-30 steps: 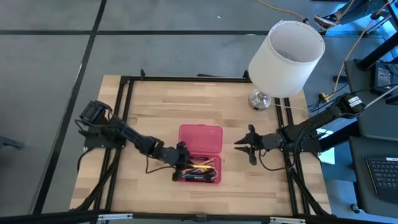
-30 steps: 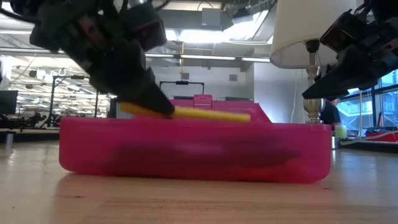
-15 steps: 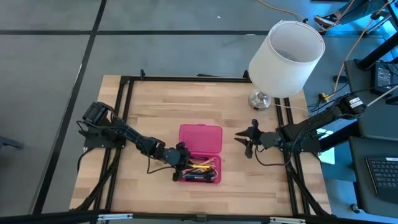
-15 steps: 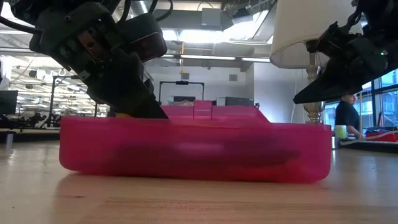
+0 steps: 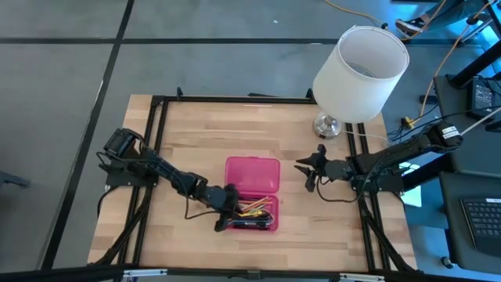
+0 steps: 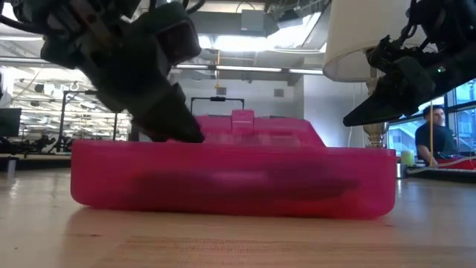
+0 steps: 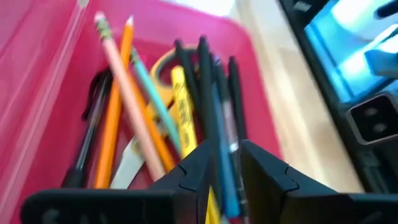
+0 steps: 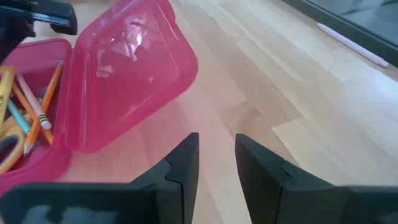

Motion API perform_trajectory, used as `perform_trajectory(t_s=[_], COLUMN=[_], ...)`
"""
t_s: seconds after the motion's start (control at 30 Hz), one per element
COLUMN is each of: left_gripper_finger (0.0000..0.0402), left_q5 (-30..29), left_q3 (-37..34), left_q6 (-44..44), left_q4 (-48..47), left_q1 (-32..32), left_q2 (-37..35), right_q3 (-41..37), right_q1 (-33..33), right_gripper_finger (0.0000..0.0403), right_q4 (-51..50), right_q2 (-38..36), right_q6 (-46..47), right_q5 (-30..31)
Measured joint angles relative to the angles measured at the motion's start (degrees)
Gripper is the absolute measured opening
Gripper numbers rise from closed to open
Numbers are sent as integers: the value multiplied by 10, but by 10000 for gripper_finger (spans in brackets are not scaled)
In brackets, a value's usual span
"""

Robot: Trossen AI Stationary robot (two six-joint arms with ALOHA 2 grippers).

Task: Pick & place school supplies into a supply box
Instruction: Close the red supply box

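The red-pink supply box [image 5: 252,176] lies open on the table, its lid [image 8: 130,68] flat on the far side of the tray [image 6: 230,179]. In the tray lie the pencils and pens [image 7: 134,106], a yellow pencil [image 7: 179,102] and the yellow-handled scissors [image 7: 163,62]. My left gripper [image 5: 228,211] reaches into the tray's left end. It is open, with its fingers [image 7: 222,149] just above the black and blue pens. My right gripper [image 5: 305,174] hangs open above the table, right of the box, and holds nothing [image 8: 216,140].
A lamp with a white shade [image 5: 360,70] stands on its metal base [image 5: 327,125] at the table's far right corner. A black frame [image 5: 235,99] runs around the table. Bare wood [image 5: 196,133] lies left of and beyond the box. A person [image 6: 435,138] stands in the room behind.
My left gripper carried a yellow pencil level above the box's rim and lowered it into the tray. The pencil now lies among the others, below the rim. My right gripper drifted a little toward the table's far edge.
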Motion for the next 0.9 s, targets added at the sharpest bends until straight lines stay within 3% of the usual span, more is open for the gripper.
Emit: perform_trajectory(t_s=[0.2, 0.4, 0.5, 0.73, 0.9], left_gripper_finger=[81, 78, 77, 81, 79], left_q5=[29, 96, 87, -150, -275], left_q3=[0, 0, 0, 0, 0], left_q6=[23, 37, 40, 15, -32], left_q4=[3, 3, 4, -20, -2], left_q1=[0, -23, -53, -158, -228], left_q2=[-36, -95, -104, -104, -71], right_q3=[0, 0, 0, 0, 0], right_q1=[0, -4, -14, -40, -58], right_gripper_finger=[108, 108, 108, 108, 108], right_q4=[18, 26, 25, 25, 25], right_q2=[0, 0, 0, 0, 0], right_q6=[-5, -15, -6, 1, 28], right_q5=[-8, -12, 0, 4, 5])
